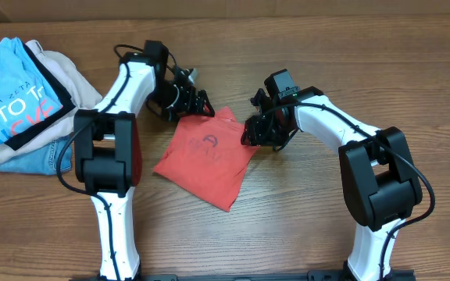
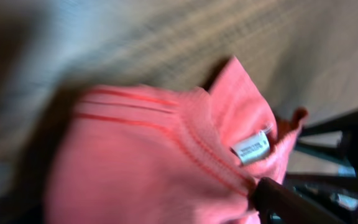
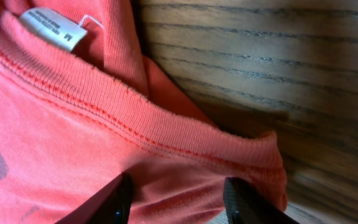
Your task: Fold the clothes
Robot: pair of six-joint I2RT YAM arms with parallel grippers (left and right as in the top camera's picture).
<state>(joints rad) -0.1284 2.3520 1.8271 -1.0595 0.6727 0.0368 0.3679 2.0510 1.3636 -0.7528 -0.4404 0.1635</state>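
The coral-red T-shirt is pictured at the middle of the tabletop, already reduced to a rough folded panel but not yet squared, the spread right jaws on its body just below the collar, while the blurred left jaws cannot be judged.

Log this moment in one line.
shirt: folded flat | left gripper: at top edge | right gripper: just below collar | grasps: unclear
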